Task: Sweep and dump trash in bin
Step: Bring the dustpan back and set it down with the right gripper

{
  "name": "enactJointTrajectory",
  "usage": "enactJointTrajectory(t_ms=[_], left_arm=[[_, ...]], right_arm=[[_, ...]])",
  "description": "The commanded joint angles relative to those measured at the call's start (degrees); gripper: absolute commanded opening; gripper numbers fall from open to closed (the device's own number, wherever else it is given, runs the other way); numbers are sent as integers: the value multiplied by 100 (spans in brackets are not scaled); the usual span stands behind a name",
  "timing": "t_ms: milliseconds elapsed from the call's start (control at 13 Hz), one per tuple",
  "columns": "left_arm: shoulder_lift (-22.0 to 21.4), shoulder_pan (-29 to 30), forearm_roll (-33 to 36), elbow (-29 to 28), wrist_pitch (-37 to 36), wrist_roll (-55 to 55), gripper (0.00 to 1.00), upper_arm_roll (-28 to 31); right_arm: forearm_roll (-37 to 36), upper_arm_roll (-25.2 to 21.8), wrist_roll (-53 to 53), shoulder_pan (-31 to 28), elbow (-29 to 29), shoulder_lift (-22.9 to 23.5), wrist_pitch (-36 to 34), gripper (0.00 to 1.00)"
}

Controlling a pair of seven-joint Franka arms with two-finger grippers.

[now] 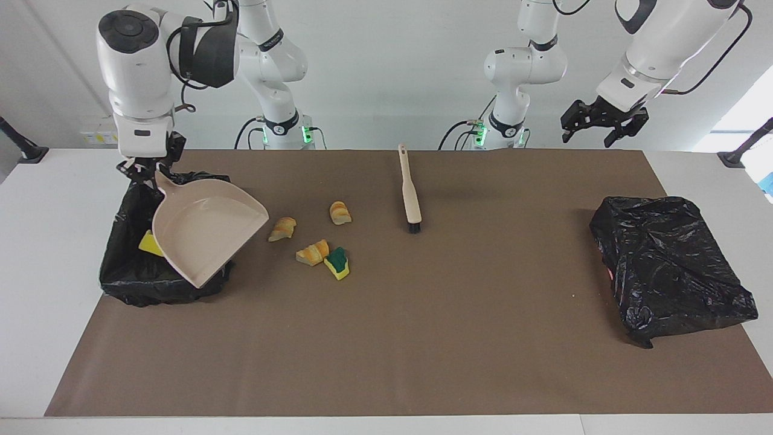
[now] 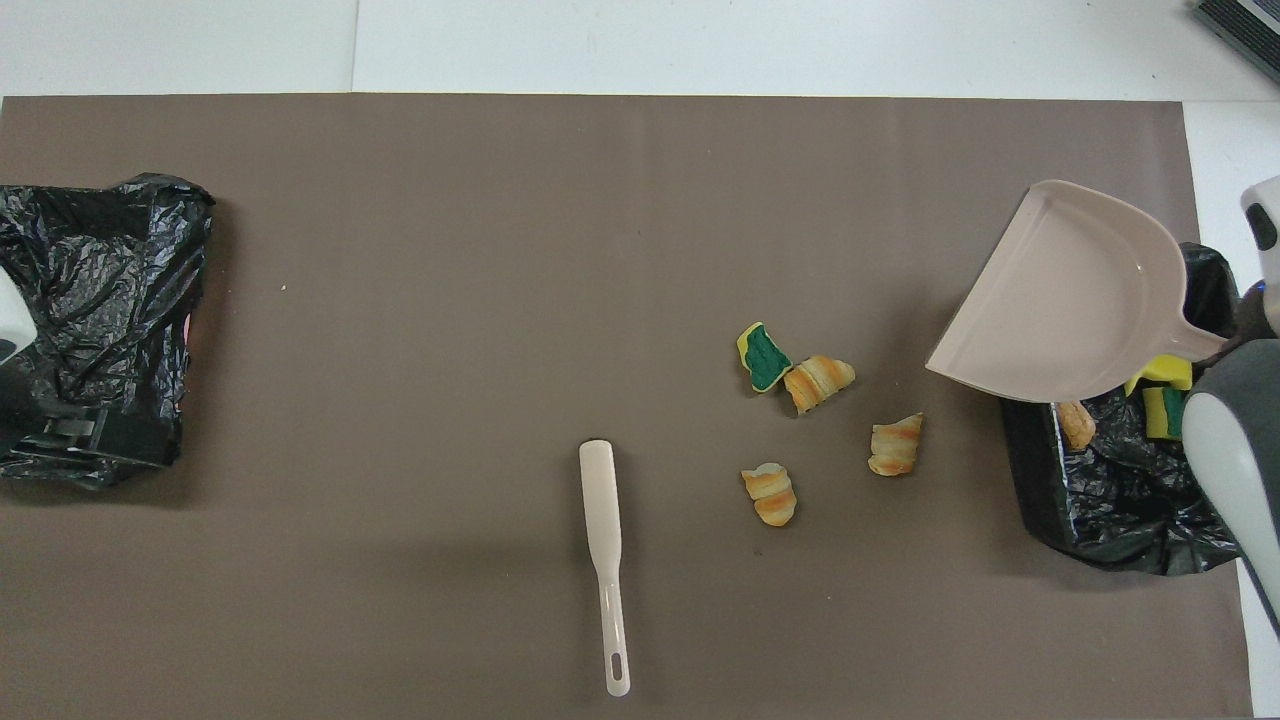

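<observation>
Dustpan held tilted over the bin at centre-left of the facing view.

The right gripper pinches the dustpan handle above the bin. Four trash scraps lie mid-frame near the brush; others apparently sit inside. The left gripper, fingers spread, waits upper right.

1. Dustpan: plain pale beige.
2. Brush: beige handle, black bristles.
3. Bin: glossy black liner.
4. Crumpled bag: glossy black.
5. Sponge piece: yellow with dark green backing.
6. Bread-like chunks: tan with orange stripes.
7. Mat: plain brown.
8. Table: white.
</observation>
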Motion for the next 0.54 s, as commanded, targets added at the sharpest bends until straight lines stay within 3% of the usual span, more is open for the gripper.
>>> enactJointTrajectory(t_ms=[0, 154, 461], left_arm=[[129, 85, 71, 161, 80, -87, 100, -64], [576, 76, 53, 756, -156, -96, 100, -64], [587, 41, 62, 646, 0, -96, 100, -64]], right_arm=[[338, 17, 1355, 401, -69, 98, 128, 0], [741, 17, 2532, 648, -16, 317, 295, 0], [1251, 26, 4713, 1429, 54, 704, 742, 0]])
